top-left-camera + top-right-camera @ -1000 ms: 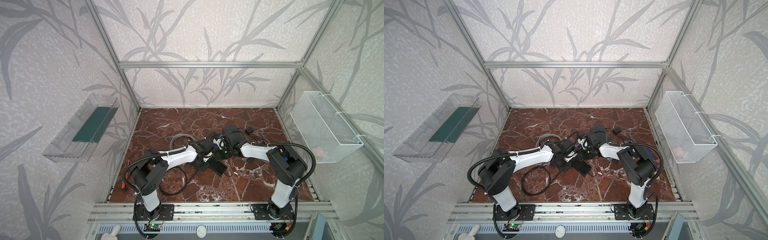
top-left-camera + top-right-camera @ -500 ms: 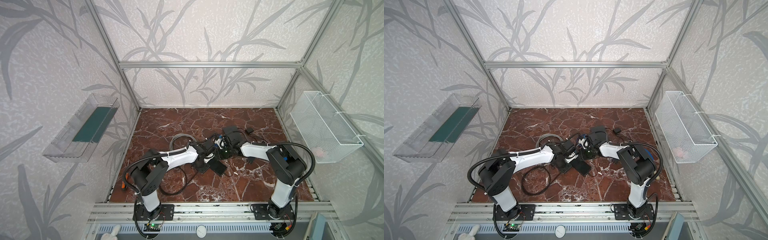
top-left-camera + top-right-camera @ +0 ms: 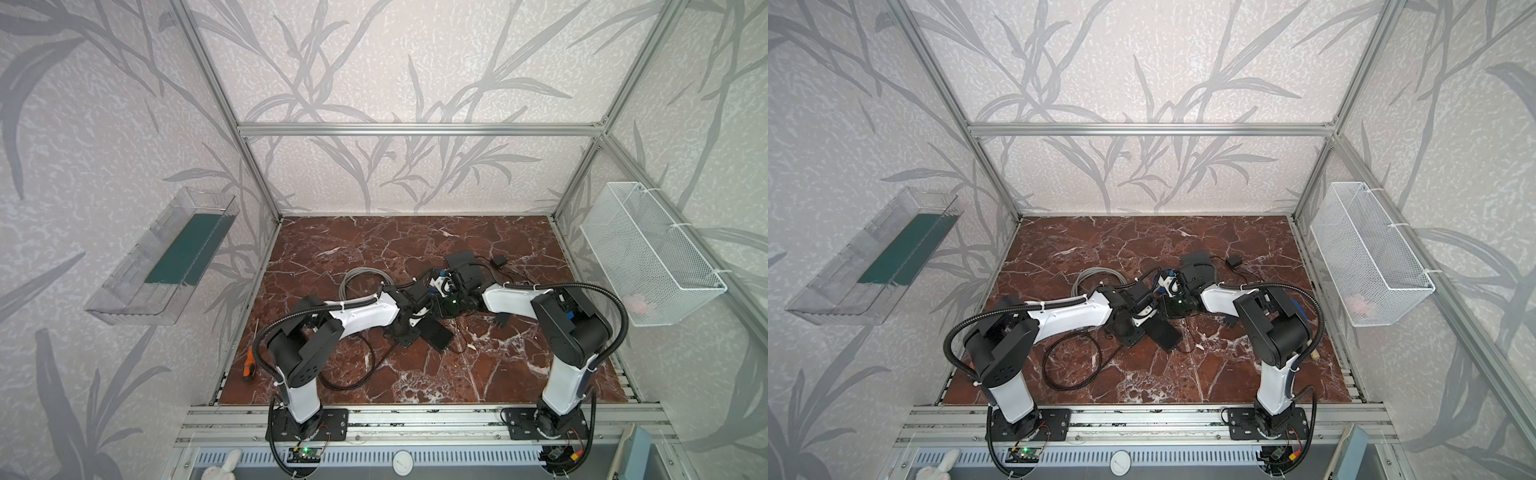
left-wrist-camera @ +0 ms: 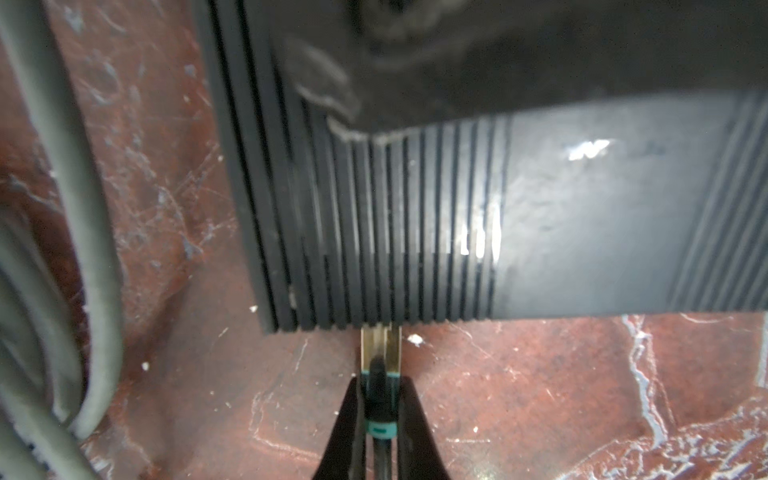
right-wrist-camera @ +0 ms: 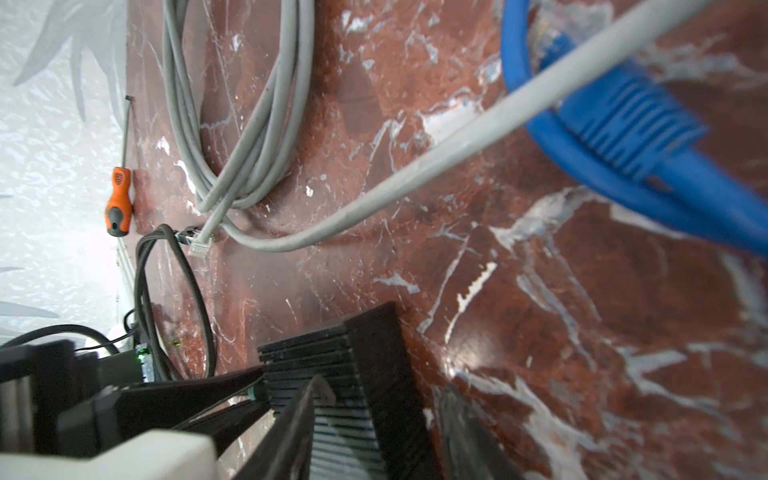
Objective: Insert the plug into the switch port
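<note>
The left gripper (image 4: 380, 388), jaws clenched, is holding one gold-tipped plug (image 4: 380, 347) against one black ribbed switch (image 4: 415, 216); the right gripper (image 5: 382, 390) is straddling it, jaws' grip unclear. One white wire basket (image 3: 648, 249) is holding one pink object (image 3: 638, 305).

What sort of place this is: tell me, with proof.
Probably a robot test cell: a metal frame with wallpapered panels encloses it, two robot arms are bolted to a front rail, and cables and a black switch lie on the floor.

Leaf-patterned walls (image 3: 374, 83), aluminium frame (image 3: 415, 129), red marble floor (image 3: 415, 241).
</note>
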Robot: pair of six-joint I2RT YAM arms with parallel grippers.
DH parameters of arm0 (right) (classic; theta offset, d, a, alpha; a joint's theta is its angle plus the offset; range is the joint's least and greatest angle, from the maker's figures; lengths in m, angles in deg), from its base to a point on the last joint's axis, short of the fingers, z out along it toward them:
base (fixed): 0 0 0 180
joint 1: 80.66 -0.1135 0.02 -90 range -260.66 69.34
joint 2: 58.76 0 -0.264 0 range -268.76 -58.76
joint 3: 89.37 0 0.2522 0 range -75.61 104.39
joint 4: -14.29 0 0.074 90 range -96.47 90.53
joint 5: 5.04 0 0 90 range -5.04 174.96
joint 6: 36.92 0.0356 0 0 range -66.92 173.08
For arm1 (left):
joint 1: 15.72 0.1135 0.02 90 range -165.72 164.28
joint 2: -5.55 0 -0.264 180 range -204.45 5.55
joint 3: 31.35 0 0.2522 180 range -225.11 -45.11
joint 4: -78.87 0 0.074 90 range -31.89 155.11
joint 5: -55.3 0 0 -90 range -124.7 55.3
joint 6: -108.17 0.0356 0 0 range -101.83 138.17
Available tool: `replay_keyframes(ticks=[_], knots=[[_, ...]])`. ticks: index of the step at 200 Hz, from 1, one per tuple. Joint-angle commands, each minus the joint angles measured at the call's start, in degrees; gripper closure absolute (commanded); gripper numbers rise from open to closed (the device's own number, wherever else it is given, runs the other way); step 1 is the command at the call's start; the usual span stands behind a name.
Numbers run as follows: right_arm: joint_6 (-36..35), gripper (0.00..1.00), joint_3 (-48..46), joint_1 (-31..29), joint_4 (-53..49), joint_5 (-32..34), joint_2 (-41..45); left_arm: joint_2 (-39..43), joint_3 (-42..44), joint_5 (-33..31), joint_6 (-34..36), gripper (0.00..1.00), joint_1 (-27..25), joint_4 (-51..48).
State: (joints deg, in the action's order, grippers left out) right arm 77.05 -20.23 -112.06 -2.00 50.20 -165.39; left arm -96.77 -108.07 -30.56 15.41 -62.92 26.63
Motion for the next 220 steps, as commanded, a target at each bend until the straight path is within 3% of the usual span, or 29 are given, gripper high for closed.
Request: replay_keyframes(ticks=[1, 116, 220], knots=[[0.4, 0.51, -2.4, -0.8, -4.1, -0.6, -3.3, 0.1, 0.0, -0.7, -0.7, 0.94, -0.4, 3.5], [2.4, 0.53, -3.7, -0.8, -4.3, -0.5, -2.7, 3.6, 1.4, 4.1, -0.6, 0.94, -0.6, 9.4], [-3.1, 0.59, -8.3, -1.6, -4.0, -4.3, -2.7, 3.2, 3.0, -3.1, -1.6, 0.95, -0.6, 17.6]])
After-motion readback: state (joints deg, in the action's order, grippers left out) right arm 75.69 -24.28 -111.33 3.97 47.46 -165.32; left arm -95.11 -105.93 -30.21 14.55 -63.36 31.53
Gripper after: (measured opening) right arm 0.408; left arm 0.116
